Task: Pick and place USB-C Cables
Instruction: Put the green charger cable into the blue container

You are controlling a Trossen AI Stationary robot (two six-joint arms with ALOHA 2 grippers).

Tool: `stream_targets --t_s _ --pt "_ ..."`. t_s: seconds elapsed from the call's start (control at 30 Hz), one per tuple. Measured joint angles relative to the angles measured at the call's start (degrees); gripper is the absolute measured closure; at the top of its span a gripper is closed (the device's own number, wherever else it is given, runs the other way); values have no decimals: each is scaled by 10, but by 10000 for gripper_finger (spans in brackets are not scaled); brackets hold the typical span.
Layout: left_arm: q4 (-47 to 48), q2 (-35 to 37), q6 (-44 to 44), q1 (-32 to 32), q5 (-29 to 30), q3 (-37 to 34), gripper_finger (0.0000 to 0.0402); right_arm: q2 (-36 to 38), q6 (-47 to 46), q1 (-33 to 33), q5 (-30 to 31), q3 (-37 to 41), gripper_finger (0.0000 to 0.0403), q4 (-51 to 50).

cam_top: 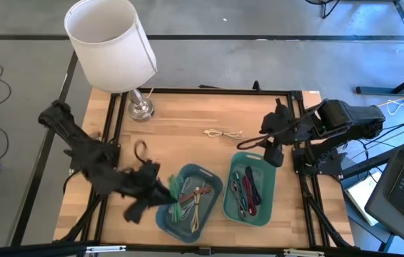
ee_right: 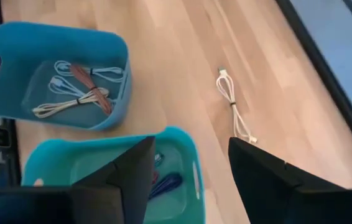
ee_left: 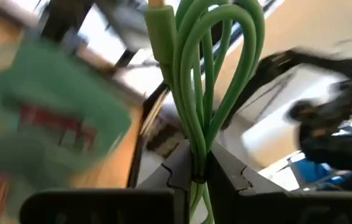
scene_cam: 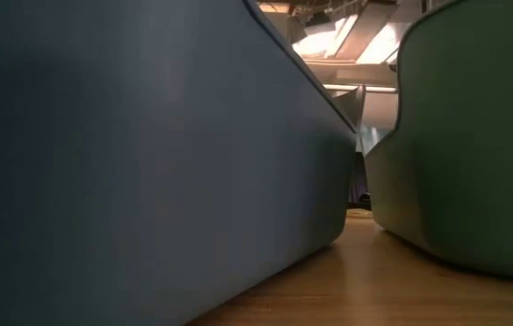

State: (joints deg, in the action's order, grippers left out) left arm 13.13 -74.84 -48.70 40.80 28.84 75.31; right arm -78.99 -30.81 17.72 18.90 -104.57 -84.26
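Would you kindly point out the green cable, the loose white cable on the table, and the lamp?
green cable (ee_left: 210,74), left wrist view, on its looped strands.
white cable (ee_right: 231,99), right wrist view, on its bundled middle.
lamp (cam_top: 110,44), high view, on the white shade.

A looped green cable (ee_left: 210,74) is pinched upright; others fill both trays, one white cable (cam_top: 223,133) lies loose.
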Motion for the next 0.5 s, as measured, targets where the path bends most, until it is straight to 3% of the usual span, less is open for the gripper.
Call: stream_targets --t_s 0.07,0.17,0.37,0.5 --pt "35 -33 -63 -1 -12 0 379 -1 11 0 10 0 199 4" --pt "66 -85 -126 -29 -78 -2 379 0 22 0 17 0 198 13" --pt "68 -161 -131 -100 -218 -2 380 -1 25 0 12 1 198 18" --pt "103 -204 -127 -138 -280 -2 381 -1 25 0 12 1 198 18"
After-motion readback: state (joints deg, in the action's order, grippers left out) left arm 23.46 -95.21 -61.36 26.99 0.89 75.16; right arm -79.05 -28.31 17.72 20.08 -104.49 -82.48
